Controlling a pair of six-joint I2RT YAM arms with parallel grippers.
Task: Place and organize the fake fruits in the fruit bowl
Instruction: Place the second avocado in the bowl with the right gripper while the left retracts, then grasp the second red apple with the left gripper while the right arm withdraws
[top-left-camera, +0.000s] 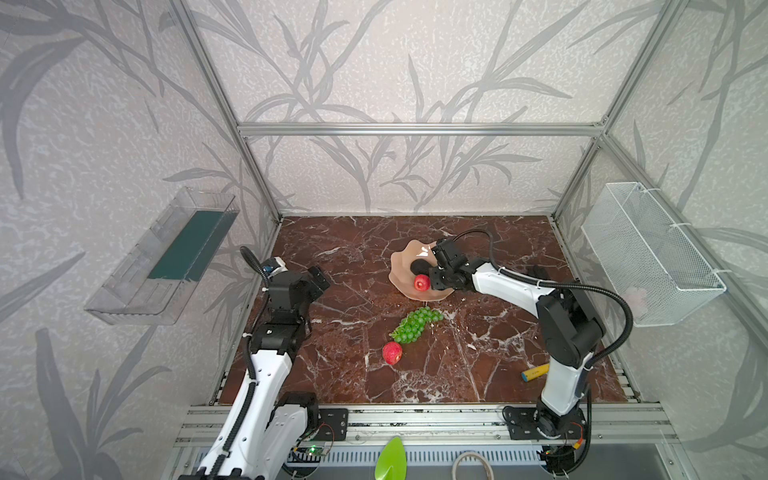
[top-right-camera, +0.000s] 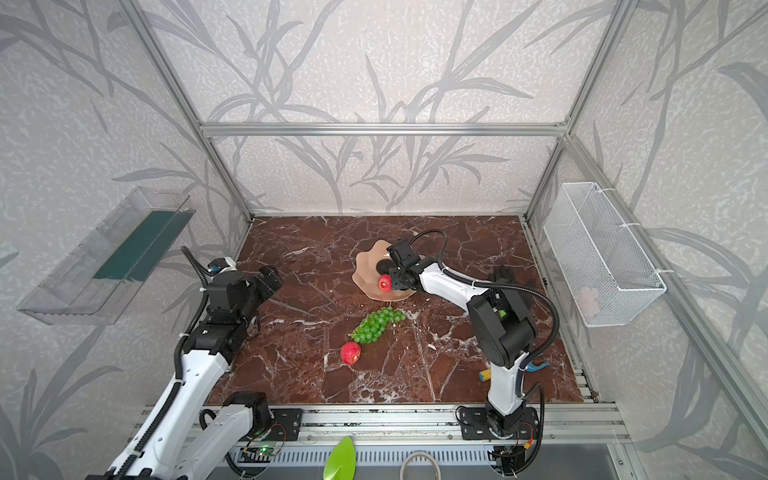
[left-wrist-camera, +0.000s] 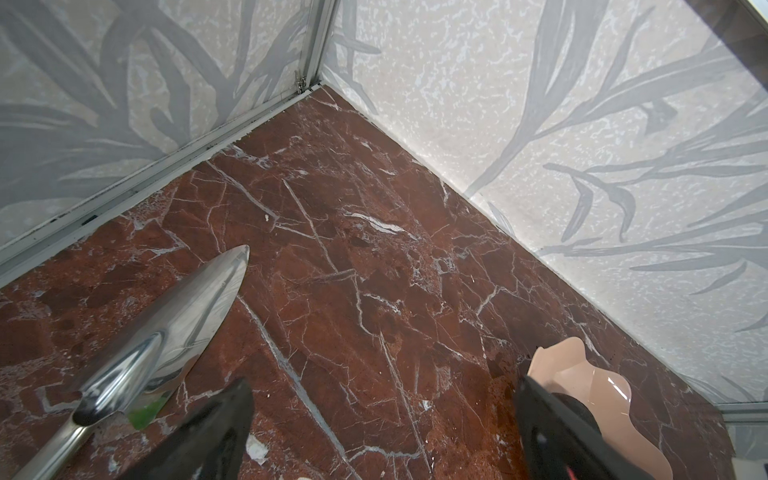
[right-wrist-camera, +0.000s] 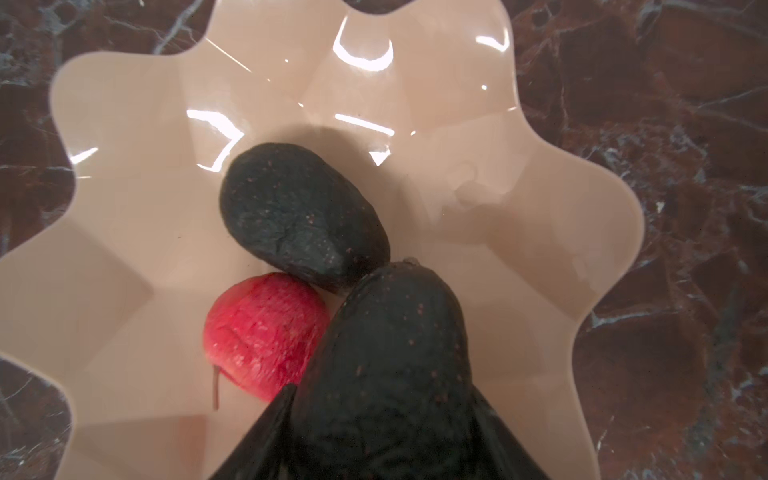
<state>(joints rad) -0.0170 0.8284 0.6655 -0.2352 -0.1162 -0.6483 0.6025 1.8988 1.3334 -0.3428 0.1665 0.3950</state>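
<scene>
The peach-pink fruit bowl (top-left-camera: 400, 266) (top-right-camera: 365, 270) (right-wrist-camera: 124, 137) stands mid-table with one dark avocado (right-wrist-camera: 299, 212) (top-left-camera: 419, 266) and one red apple (right-wrist-camera: 266, 332) (top-left-camera: 422, 283) (top-right-camera: 385, 283) lying in it. My right gripper (right-wrist-camera: 384, 390) (top-left-camera: 436, 270) hangs low over the bowl, shut on a second avocado (right-wrist-camera: 395, 332) whose tip touches the first one. A bunch of green grapes (top-left-camera: 415, 325) (top-right-camera: 376, 325) and another apple (top-left-camera: 392, 353) (top-right-camera: 350, 353) lie on the marble in front of the bowl. My left gripper (left-wrist-camera: 382, 380) (top-left-camera: 318, 278) is open and empty at the table's left side.
A yellow-handled toy tool (top-left-camera: 535, 372) (top-right-camera: 484, 375) lies by the right arm's base. A shiny metal trowel (left-wrist-camera: 178, 324) lies close to the left gripper. A white mesh basket (top-left-camera: 648, 253) hangs on the right wall and a clear tray (top-left-camera: 166, 257) on the left wall.
</scene>
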